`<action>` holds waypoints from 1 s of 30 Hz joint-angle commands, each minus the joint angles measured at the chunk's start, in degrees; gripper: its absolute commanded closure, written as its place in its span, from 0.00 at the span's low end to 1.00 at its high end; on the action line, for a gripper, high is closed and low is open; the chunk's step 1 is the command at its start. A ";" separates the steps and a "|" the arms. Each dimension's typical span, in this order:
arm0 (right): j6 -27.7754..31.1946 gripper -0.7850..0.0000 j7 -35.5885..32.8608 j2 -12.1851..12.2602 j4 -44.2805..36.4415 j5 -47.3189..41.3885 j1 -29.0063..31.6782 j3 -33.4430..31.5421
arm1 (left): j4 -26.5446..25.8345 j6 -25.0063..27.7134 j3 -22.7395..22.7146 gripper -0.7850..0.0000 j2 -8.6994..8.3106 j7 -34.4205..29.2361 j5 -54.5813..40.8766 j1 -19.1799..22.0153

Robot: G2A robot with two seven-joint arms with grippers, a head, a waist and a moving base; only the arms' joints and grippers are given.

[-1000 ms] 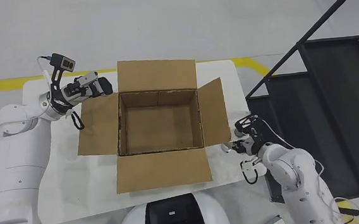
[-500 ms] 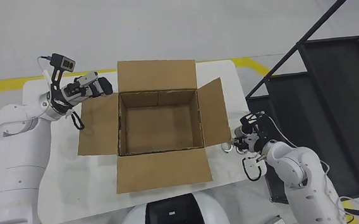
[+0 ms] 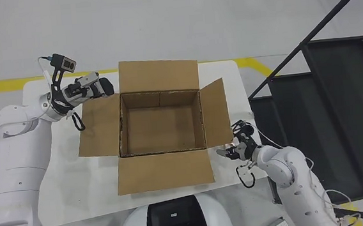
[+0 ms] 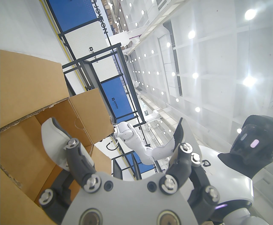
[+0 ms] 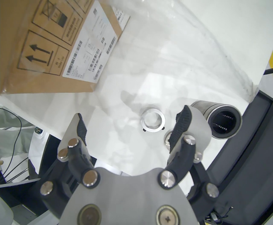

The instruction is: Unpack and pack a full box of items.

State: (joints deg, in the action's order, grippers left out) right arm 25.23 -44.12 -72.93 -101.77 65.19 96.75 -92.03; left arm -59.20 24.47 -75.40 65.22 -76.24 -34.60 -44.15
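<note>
The box (image 3: 165,172) stands open in the middle of the tabletop (image 3: 72,185) with all four flaps folded outward. From above, its floor shows bare cardboard with nothing lying in it. So the unpacking half looks finished, or close to it, and the packing half does not appear to have started.

The loose parts lie on the tabletop to the right of the box, close to the tabletop's near right edge. The right wrist view shows a metal ring (image 5: 153,128) lying flat and a steel cylinder (image 5: 211,105) with a dark bore standing on its end just beside it. A third small metal piece (image 5: 167,139) is mostly hidden behind one finger, so I cannot tell what it is. The labelled side wall of the box is behind them.

The right gripper (image 5: 132,116) hangs low over these parts, just off the box's right flap. It is released, with its fingers spread, and the ring lies in the gap between them, apart from both pads. Nothing is held.

The left gripper (image 3: 106,87) is raised above the far left corner of the box, over the left flap. In its own wrist view it (image 4: 115,132) is also released and empty, with box cardboard beside it.

What remains, as I judge it, is lifting each part off the tabletop and placing it inside the box, probably starting with the ring.
</note>
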 commanded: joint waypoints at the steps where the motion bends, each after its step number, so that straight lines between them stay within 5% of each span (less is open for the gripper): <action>1: -0.01 0.32 -0.16 0.15 1.07 -0.32 -0.24 -0.39 | 0.00 0.00 0.00 0.00 0.00 0.00 0.00 0.00; 5: -1.50 0.24 0.79 0.41 4.56 -0.28 -1.96 -0.98 | 0.00 0.00 0.00 0.00 0.00 0.00 0.00 0.00; 15: -5.72 0.36 4.63 0.52 10.44 2.71 -3.92 2.04 | 0.00 0.00 0.00 0.00 0.00 0.00 0.00 0.00; 24: -7.58 0.26 6.70 0.80 13.36 2.70 -5.08 2.44 | 0.00 0.00 0.00 0.00 0.00 0.00 0.00 0.00; 30: -7.94 0.33 7.06 1.03 14.63 2.01 -5.43 2.44 | 0.00 0.00 0.00 0.00 0.00 0.00 0.00 0.00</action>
State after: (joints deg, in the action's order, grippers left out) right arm 17.21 -36.96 -71.93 -87.29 67.22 91.35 -89.64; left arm -59.20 24.47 -75.40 65.22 -76.24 -34.60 -44.15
